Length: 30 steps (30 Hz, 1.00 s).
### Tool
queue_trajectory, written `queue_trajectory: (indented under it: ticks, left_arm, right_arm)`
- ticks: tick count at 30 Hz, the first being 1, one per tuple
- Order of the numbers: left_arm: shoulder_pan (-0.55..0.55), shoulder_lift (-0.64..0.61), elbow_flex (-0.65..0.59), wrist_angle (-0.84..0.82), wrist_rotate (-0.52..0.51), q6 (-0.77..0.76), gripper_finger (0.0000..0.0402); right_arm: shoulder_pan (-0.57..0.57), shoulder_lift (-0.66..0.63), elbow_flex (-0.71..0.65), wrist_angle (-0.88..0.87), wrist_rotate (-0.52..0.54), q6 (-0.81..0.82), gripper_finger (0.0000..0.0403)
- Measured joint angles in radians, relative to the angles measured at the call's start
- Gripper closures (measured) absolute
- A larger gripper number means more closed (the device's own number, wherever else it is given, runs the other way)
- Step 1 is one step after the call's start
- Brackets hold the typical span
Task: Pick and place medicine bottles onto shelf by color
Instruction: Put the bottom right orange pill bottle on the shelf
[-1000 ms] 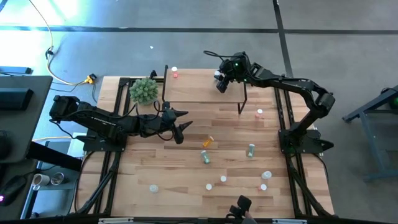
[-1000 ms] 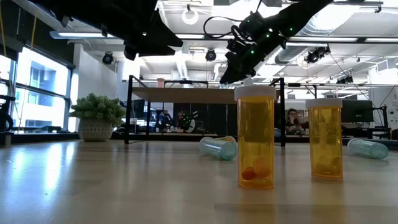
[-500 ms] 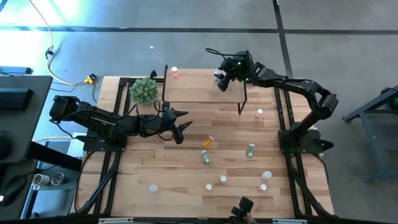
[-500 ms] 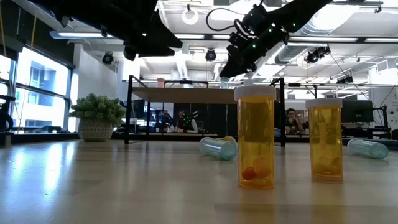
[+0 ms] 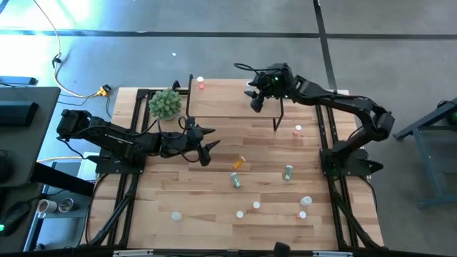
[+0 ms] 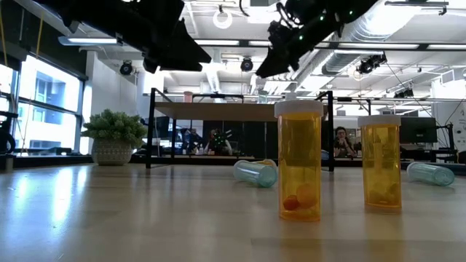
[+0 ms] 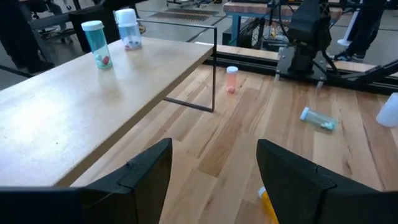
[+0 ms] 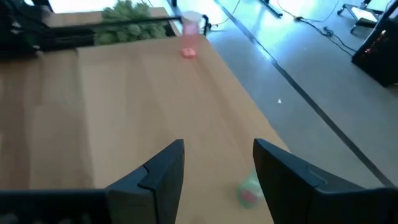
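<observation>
Medicine bottles are mostly still on the bench [image 5: 214,207], so by my reading the sorting is only begun. On the shelf [image 5: 228,103] stand a pink bottle [image 5: 201,83] at its far left corner and, at the right end, a green bottle [image 7: 95,37] beside a clear bottle [image 7: 127,28]. Left to move are a pink bottle [image 5: 298,130] just past the shelf's right leg, an orange bottle [image 5: 238,163] on its side, two green ones [image 5: 235,180] [image 5: 288,172] and several white-capped bottles near the front edge. The right claw [image 5: 256,100] hangs over the shelf's right end, fingers apart and empty; the left claw [image 5: 207,146] waits over the middle of the bench, also apart and empty. The high view hides the right-end pair under the arm, while the left wrist view shows both upright. The low view alone shows two orange bottles [image 6: 299,160] [image 6: 381,162] standing upright, pills inside. The right wrist view shows the green bottle [image 8: 250,190] just beyond its fingers.
</observation>
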Motion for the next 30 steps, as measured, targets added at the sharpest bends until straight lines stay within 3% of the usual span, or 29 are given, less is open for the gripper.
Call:
queue_trajectory:
  ticks: [14, 24, 30]
  left_arm:
    - [0.000, 0.000, 0.000, -0.048, 0.000, 0.008, 0.0177]
    - [0.000, 0.000, 0.000, -0.069, 0.003, 0.008, 0.0177]
    - [0.000, 0.000, 0.000, -0.073, 0.018, 0.008, 0.0177]
  right_arm:
    - [0.194, -0.149, 0.000, -0.323, 0.006, 0.165, 0.0219]
    - [0.355, -0.158, -0.018, -0.504, 0.007, 0.313, 0.0219]
    - [0.435, -0.158, -0.094, -0.565, 0.074, 0.397, 0.0219]
